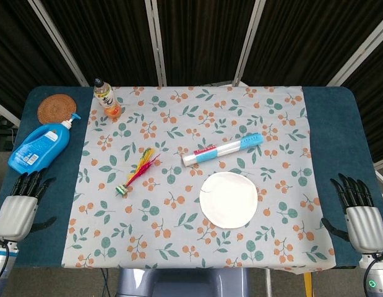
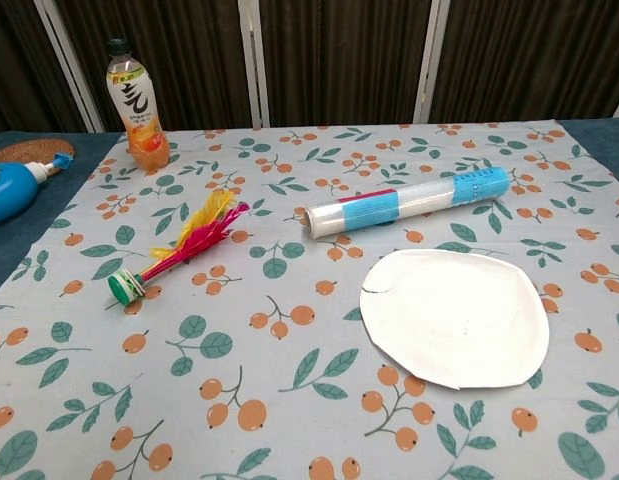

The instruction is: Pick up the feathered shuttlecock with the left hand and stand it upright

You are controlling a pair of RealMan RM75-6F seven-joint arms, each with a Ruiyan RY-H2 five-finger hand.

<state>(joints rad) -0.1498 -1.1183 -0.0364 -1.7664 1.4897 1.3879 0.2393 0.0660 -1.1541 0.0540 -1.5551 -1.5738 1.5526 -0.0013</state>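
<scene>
The shuttlecock (image 1: 137, 172) lies on its side on the floral cloth (image 1: 197, 247), in the left half of the table (image 1: 336, 154). Its green base points toward the near edge and its red and yellow feathers point away, toward the back. Nothing touches it.

The left hand (image 1: 21, 207) is held up at the near left corner, above the blue table surface just outside the cloth, well apart from the shuttlecock. Its fingers are apart and stretched forward, and it holds nothing. The right hand (image 1: 359, 213) is held up at the near right corner in the same way, fingers apart, nothing in it. The chest view shows neither hand.

To the right of the shuttlecock lies a roll (image 1: 223, 150) with a blue end, on its side. In front of it is a white plate (image 1: 228, 199). At the back left stands an orange bottle (image 1: 107, 99). On the left, off the cloth, a blue detergent bottle (image 1: 41, 147) lies flat, and behind it is a round brown mat (image 1: 55, 109), perhaps woven.
</scene>
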